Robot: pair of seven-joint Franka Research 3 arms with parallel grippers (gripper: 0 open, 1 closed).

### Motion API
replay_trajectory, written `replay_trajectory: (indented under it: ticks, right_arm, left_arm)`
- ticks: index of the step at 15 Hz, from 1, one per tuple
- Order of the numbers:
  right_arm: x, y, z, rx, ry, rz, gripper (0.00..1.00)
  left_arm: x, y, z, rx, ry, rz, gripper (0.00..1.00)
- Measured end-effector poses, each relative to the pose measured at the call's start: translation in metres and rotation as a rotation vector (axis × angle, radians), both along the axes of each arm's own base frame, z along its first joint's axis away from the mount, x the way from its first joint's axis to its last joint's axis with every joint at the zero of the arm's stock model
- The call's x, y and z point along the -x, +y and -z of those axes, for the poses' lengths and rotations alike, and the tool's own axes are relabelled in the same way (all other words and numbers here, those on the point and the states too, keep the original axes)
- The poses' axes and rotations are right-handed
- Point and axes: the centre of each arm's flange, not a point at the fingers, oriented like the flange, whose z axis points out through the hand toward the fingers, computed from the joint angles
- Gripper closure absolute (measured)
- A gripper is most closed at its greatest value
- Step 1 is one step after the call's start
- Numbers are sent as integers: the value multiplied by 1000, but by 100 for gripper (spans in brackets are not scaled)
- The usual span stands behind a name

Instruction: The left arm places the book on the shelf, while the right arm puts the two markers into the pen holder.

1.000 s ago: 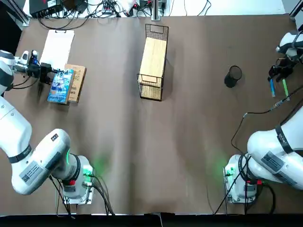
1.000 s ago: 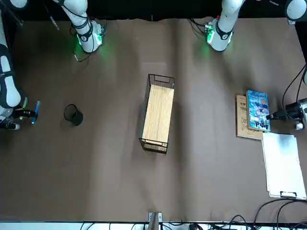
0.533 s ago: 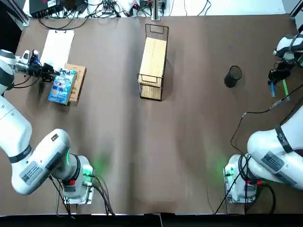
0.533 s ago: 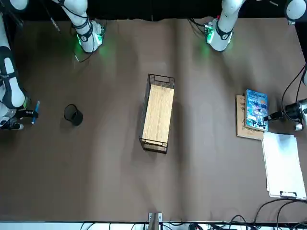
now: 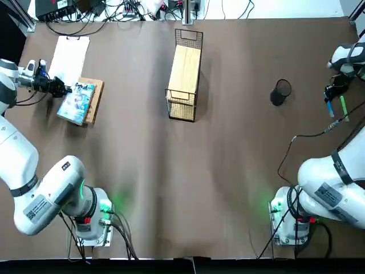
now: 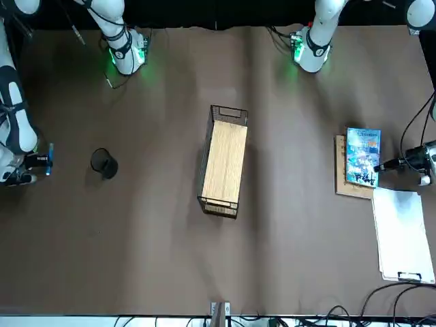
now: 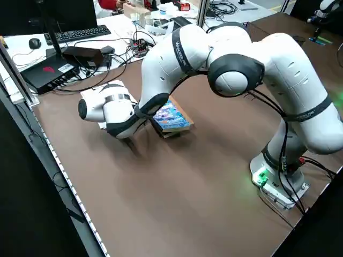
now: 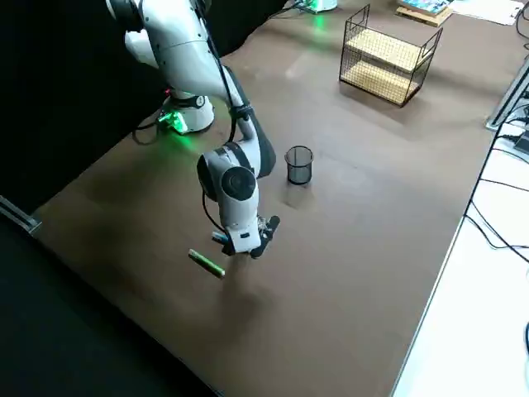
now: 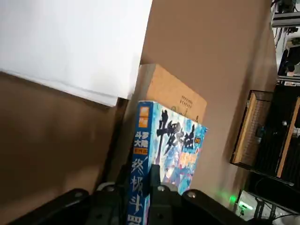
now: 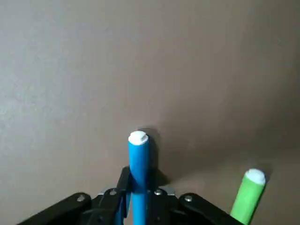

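Left gripper: our two black fingers (image 9: 139,177) are closed on the spine of the thin paperback with the light-blue and white illustrated cover (image 9: 180,145).
Paperback: tilted, over the tan-brown book (image 9: 176,93); we cannot tell whether they touch, so we should lift straight up before moving sideways.
Rack: the black wire-mesh shelf with light wooden planks (image 5: 183,71) stands well to the left gripper's right; we should line the cover up with its long side, clear the wire ends, then lower gently.
Right gripper: our black fingers (image 10: 139,177) pinch the slim blue marker (image 10: 138,161).
Cup: the small round black pen holder (image 5: 277,97) is to that gripper's left; we want the marker upright above its mouth before release.
Green marker: the slim light-green one (image 10: 248,199) lies just beside the right gripper, best left unbumped.
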Motion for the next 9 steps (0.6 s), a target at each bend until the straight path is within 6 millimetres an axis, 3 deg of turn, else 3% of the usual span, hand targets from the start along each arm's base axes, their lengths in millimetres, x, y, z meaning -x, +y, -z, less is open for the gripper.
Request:
replay_trajectory:
  ticks: [4, 6, 9]
  right_arm:
    - [-4, 7, 0, -44, 7, -150, 82]
    - [-20, 33, -6, -129, 16, -167, 82]
    - [-48, 72, -45, -306, -5, -148, 82]
  left_arm:
    - [-3, 4, -19, 7, 13, -9, 80]
    - [-6, 4, -40, 10, 17, -7, 80]
    - [-11, -2, -72, 25, 35, -3, 80]
